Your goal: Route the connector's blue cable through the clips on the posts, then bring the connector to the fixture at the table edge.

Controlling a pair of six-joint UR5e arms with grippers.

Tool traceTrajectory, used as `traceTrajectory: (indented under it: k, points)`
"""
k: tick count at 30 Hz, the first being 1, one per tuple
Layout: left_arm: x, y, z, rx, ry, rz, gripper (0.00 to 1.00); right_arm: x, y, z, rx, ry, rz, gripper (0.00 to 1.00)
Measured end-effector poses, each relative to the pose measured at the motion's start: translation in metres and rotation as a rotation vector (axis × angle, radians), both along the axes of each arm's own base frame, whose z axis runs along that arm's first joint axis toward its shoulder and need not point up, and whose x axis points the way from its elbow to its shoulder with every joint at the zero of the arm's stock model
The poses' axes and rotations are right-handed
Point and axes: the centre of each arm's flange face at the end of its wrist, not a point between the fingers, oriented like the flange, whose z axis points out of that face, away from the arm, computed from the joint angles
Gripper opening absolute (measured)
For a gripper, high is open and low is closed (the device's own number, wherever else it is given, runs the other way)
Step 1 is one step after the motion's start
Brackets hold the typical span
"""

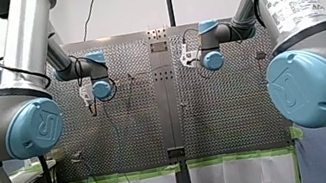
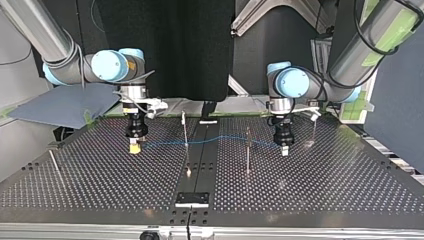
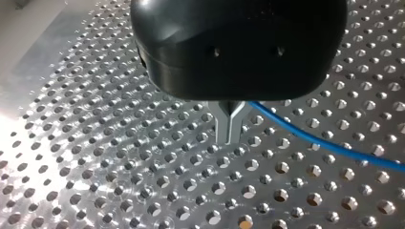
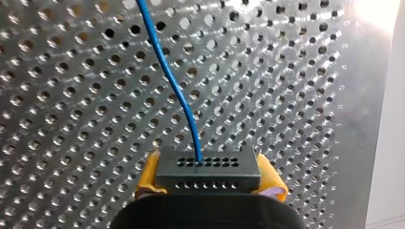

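In the right wrist view my right gripper (image 4: 208,180) has its yellow pads (image 4: 149,176) shut on the dark grey connector (image 4: 208,168). The blue cable (image 4: 171,78) leaves the connector's face and runs ahead over the perforated plate. In the left wrist view my left gripper (image 3: 230,139) has its metal fingers shut on the blue cable (image 3: 329,145), which trails off to one side. In the top view the blue cable (image 2: 220,138) hangs low between my right gripper (image 2: 134,148) and my left gripper (image 2: 284,150). It passes the thin post (image 2: 184,129); whether it sits in a clip I cannot tell.
A second post (image 2: 247,151) stands near the cable's middle, another post (image 2: 314,131) beyond my left gripper, and a leaning rod (image 2: 55,166) at the top view's left. The black fixture (image 2: 192,199) sits at the near table edge. A blue cloth (image 2: 60,107) lies behind my right arm.
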Motion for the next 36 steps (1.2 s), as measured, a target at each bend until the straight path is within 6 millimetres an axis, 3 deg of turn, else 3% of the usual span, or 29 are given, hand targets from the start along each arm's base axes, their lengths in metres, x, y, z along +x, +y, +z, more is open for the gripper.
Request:
traceTrajectory:
  k: [9, 11, 12, 14, 15, 16, 17, 18, 20, 29, 36]
  points:
    - [0.003, 0.003, -0.001, 0.001, -0.001, -0.011, 0.0, -0.004, -0.004, 0.002, 0.002, 0.001, -0.004, 0.0]
    - [0.003, 0.003, -0.002, 0.002, 0.002, -0.021, 0.16, -0.003, -0.004, 0.001, 0.004, 0.002, -0.004, 0.0]
    - [0.003, 0.002, -0.002, 0.002, 0.003, -0.026, 0.16, -0.003, -0.004, 0.001, 0.004, 0.003, -0.003, 0.0]
    - [0.003, 0.001, -0.002, 0.002, 0.007, -0.042, 0.34, -0.003, -0.004, 0.001, 0.005, 0.004, -0.002, 0.0]
    - [0.003, 0.0, -0.002, 0.001, 0.007, -0.049, 0.34, -0.003, -0.003, 0.001, 0.006, 0.004, -0.001, 0.0]
    - [0.003, -0.001, -0.002, 0.001, 0.008, -0.057, 0.45, -0.003, -0.003, 0.001, 0.007, 0.005, -0.001, 0.0]
    - [0.003, -0.002, -0.003, 0.001, 0.009, -0.068, 0.66, -0.003, -0.003, 0.001, 0.007, 0.005, 0.0, 0.0]
    - [0.003, -0.002, -0.003, 0.0, 0.009, -0.076, 0.66, -0.003, -0.003, 0.001, 0.008, 0.005, 0.001, 0.0]
    - [0.003, -0.003, -0.003, -0.004, 0.012, -0.095, 1.0, -0.002, -0.002, 0.001, 0.009, 0.006, 0.002, 0.0]
    - [-0.002, 0.003, -0.004, -0.019, 0.062, -0.072, 1.0, 0.0, 0.001, 0.0, 0.016, 0.01, 0.008, 0.0]
    - [-0.011, 0.003, 0.01, -0.027, 0.085, -0.075, 1.0, 0.002, 0.003, -0.001, 0.022, 0.013, 0.013, 0.0]
